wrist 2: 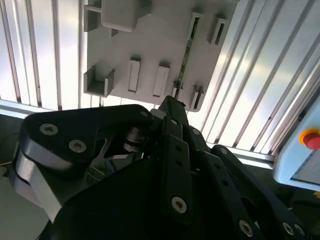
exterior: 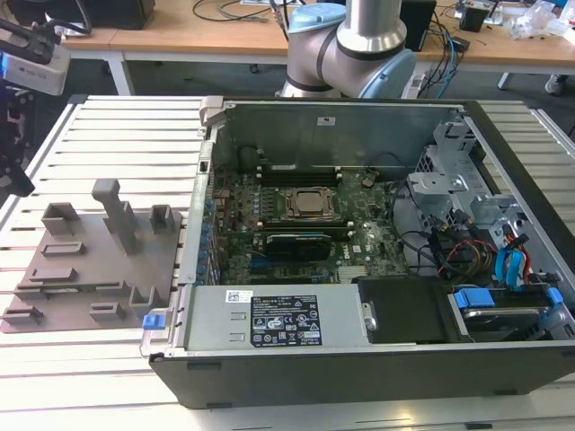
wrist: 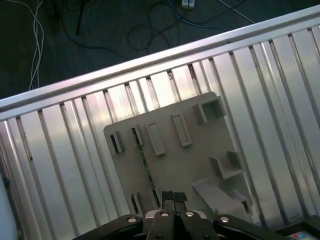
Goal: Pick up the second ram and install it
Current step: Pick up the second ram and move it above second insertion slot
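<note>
Green second ram (wrist: 145,165): thin stick standing on edge in a grey tray (wrist: 200,150) slot; chips too small to make out.
One end: hidden behind gripper (wrist: 173,196).
Fingers (wrist: 167,196): together, holding nothing.

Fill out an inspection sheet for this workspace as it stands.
Surface: slatted metal table, carrying the tray and the case.
Job's things: second ram stands on edge in a slot of the grey tray; open computer case shows its motherboard.
Clutter: nothing seen.
Gripper: gripper hangs over the tray, close to one end of the ram, not lifting it.
Cables: coloured cables inside the case; loose cables on the floor.
Surroundings: wooden desk behind the table; red button on a panel nearby.
</note>
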`<state>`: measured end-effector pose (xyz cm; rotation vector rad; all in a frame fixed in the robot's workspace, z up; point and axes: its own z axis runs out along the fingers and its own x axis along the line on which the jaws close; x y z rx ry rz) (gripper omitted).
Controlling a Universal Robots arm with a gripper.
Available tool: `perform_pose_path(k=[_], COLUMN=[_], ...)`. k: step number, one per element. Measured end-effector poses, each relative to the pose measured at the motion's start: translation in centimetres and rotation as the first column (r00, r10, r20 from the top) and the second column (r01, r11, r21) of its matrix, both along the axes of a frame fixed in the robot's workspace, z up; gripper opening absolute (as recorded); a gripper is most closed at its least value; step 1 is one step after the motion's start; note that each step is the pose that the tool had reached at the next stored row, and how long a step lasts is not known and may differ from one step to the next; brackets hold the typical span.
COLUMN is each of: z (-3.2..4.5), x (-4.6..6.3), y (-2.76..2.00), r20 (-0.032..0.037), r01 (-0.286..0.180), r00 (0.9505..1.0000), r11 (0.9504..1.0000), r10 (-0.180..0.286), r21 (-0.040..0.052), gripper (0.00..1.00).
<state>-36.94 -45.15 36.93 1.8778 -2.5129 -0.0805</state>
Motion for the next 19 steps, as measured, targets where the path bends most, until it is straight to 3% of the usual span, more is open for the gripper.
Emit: perform_pose_path(k=[4,8,12,15,19], z=[0.0,0.0,0.0,0.0,0.0], x=[0.0,0.0,0.0,0.0,0.0], y=[0.0,0.0,0.0,0.0,0.0], r20=[0.0,0.0,0.0,0.0,0.0], r01=[-0.078,-0.163,-0.203,-0.242,-0.307], r00=[0.997,0.9866,0.9792,0.9703,0.9517], r11=[0.997,0.9866,0.9792,0.9703,0.9517], r10=[0.078,0.163,0.203,0.242,0.307], r21=[0.0,0.0,0.0,0.0,0.0], gripper=[0.1,0.1,0.1,0.1,0.1])
